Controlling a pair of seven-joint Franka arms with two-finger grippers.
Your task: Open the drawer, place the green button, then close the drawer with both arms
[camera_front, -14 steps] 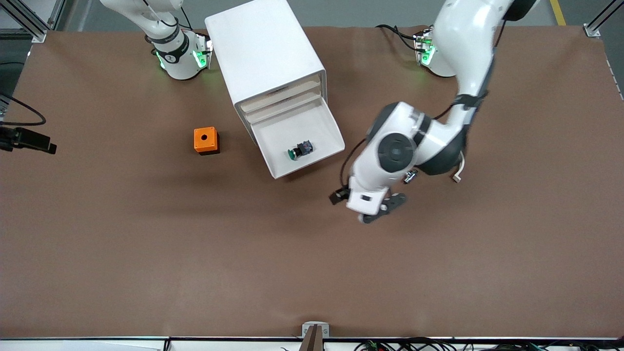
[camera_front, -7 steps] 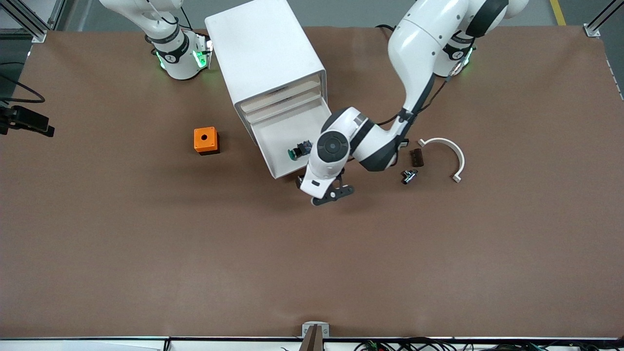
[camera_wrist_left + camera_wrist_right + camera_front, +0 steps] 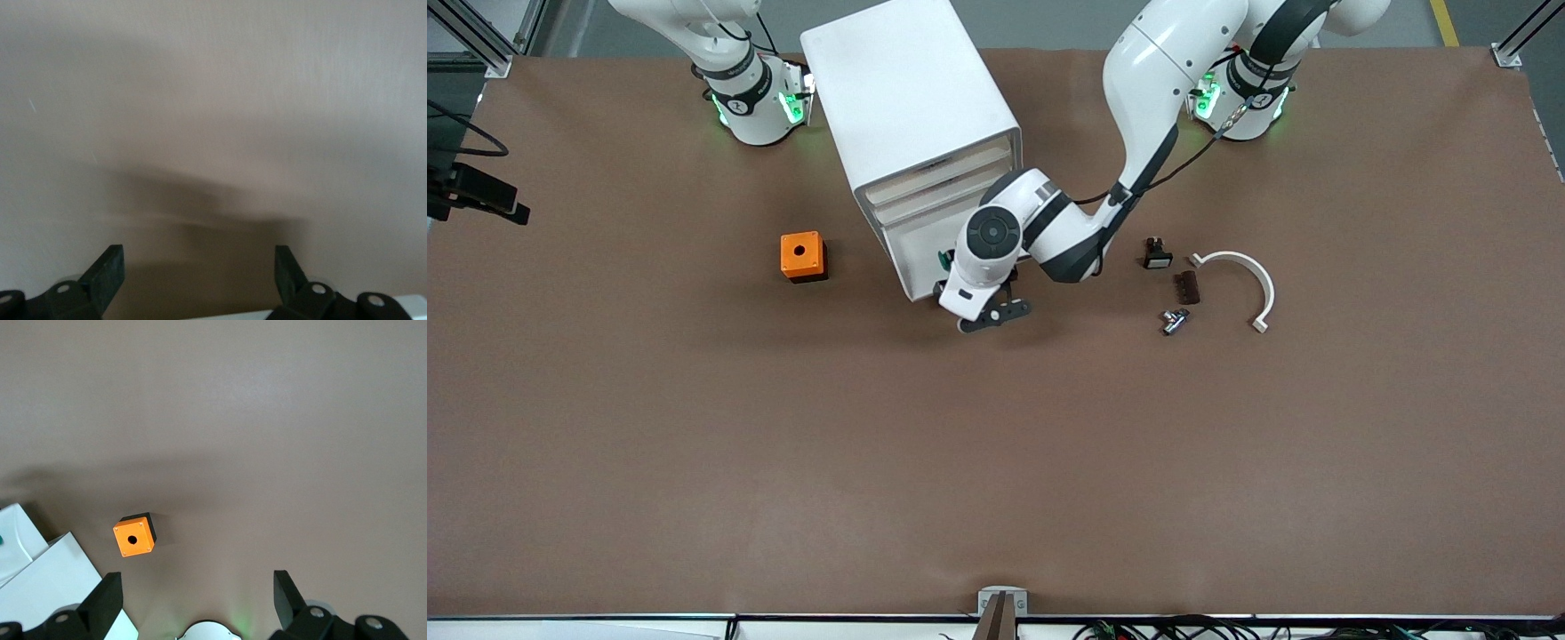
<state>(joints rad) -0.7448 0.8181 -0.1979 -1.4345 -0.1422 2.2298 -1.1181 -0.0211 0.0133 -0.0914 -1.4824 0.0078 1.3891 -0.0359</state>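
Observation:
The white cabinet (image 3: 907, 98) stands near the robots' bases. Its lowest drawer (image 3: 914, 267) sticks out partway. The button's green cap (image 3: 943, 259) shows in the drawer; its body is hidden by the left arm. My left gripper (image 3: 987, 317) is low at the drawer's front, open and empty; its wrist view (image 3: 197, 257) shows only brown table and a thin white edge. My right gripper (image 3: 197, 583) is open and empty, high beside its own base, at the left edge of the front view. The right arm waits.
An orange box with a hole (image 3: 803, 256) sits beside the cabinet toward the right arm's end, also in the right wrist view (image 3: 135, 535). Toward the left arm's end lie a small black part (image 3: 1158, 256), a brown part (image 3: 1187, 286), a metal piece (image 3: 1174, 320) and a white curved piece (image 3: 1249, 276).
My left arm swung across the table to the drawer's front. The drawer has slid partway into the cabinet, carrying the button with it. The right arm has moved a little.

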